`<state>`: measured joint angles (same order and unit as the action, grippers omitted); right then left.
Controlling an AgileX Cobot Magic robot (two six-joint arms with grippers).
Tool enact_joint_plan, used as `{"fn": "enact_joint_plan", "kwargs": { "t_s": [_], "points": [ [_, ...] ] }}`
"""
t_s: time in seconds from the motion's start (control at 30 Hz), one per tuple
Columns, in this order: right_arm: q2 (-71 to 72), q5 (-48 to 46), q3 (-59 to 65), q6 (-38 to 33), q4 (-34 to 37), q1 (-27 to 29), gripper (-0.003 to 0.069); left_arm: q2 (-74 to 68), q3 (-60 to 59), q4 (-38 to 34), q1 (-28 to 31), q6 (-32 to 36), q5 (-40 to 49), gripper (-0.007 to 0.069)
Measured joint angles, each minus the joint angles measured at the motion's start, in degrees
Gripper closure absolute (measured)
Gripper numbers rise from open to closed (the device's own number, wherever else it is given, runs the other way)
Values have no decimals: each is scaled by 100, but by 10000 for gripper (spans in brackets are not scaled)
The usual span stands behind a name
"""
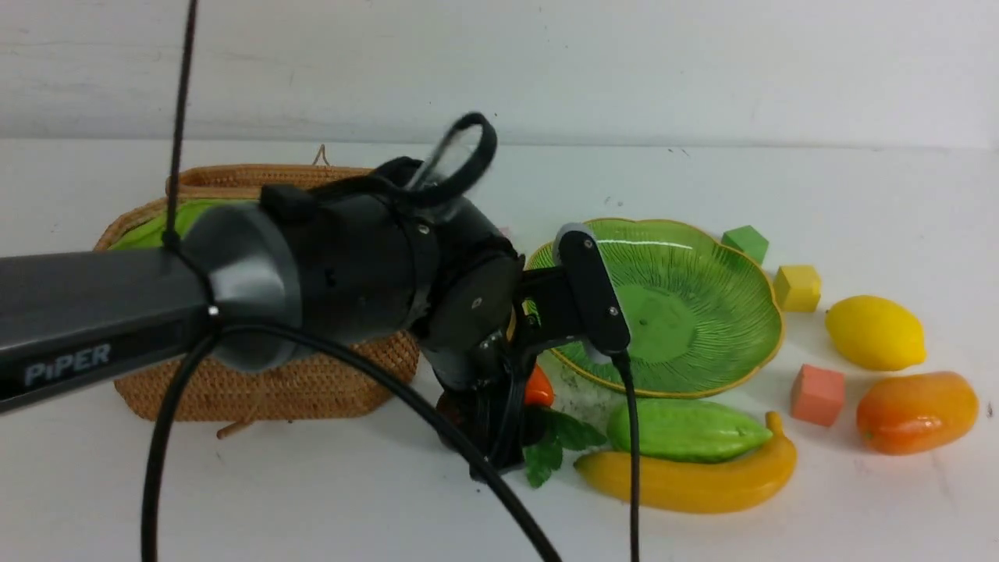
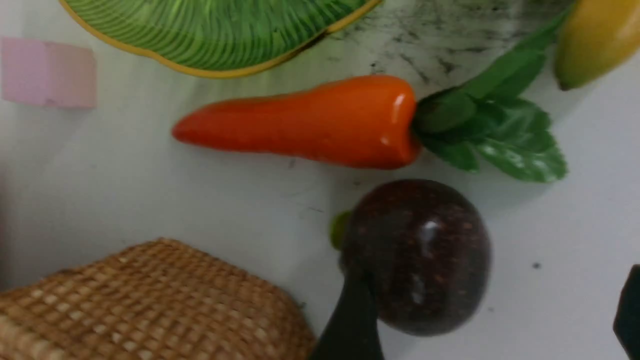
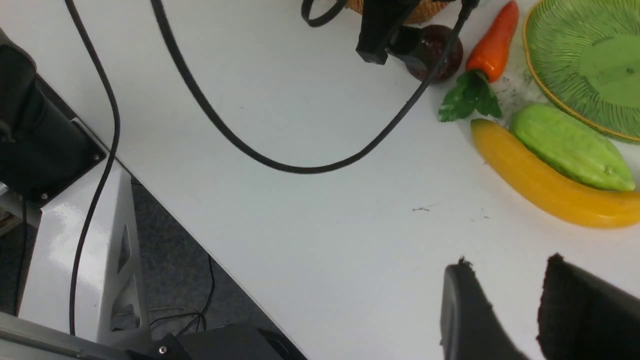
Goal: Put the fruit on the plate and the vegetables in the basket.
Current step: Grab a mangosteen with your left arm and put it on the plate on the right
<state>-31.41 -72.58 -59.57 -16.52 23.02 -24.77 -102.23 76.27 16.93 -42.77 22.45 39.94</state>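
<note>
Front faces forward; left wrist close, right wrist farther; all share carrot (image 2: 310, 122).

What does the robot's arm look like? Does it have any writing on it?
The left arm is a dark grey tube with a silver-grey collar and a round black wrist. It says PiPER in pale letters. Black cables loop along it, and a flat black camera bar sits near the end. The right gripper has chunky black fingers.
</note>
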Motion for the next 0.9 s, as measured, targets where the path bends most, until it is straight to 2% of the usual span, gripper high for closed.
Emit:
{"fn": "enact_joint_plan", "kwargs": {
  "t_s": [0.07, 0.2, 0.67, 0.9],
  "points": [
    [28, 0, 0, 0, 0, 0, 426, -138, 0, 351, 0, 6, -128, 1],
    [136, 0, 0, 0, 0, 0, 426, -389, 0, 614, 0, 6, -210, 40],
    [227, 0, 0, 0, 44, 0, 424, -880, 38, 732, 0, 6, -72, 63],
    [245, 0, 0, 0, 86, 0, 424, -887, 49, 748, 0, 6, 11, 113]
  ]
}}
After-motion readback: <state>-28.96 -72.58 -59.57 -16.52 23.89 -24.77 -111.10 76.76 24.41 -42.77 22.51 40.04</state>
